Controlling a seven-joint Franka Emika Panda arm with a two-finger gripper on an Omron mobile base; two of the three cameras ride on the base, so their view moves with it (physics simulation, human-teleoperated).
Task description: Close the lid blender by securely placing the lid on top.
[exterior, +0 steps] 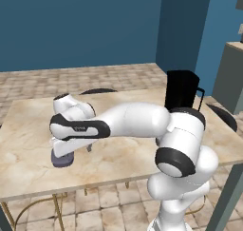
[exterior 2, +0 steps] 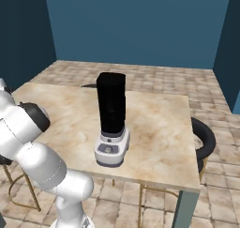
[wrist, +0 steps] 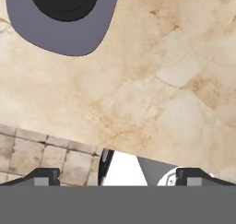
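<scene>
The lid [wrist: 60,22] is a greyish-lavender rounded-square cap with a dark round centre, lying flat on the marble table [wrist: 152,80] near its front left edge. It also shows under my hand in the left base view as the lid [exterior: 60,160]. My gripper [wrist: 119,176] hovers just above the table beside the lid, open, with nothing between its widely spread fingertips [wrist: 45,174]. The blender [exterior 2: 111,121], a tall black jar on a light grey base with a button panel, stands uncovered near the table's front middle. In the left base view the blender [exterior: 182,88] is partly hidden behind my arm.
The table's front edge [exterior: 95,180] runs close below the lid, with tiled floor beyond. Black round stools [exterior 2: 205,139] [exterior: 97,91] stand at the table's right side and far side. A grey cabinet [exterior: 231,75] is at the far right.
</scene>
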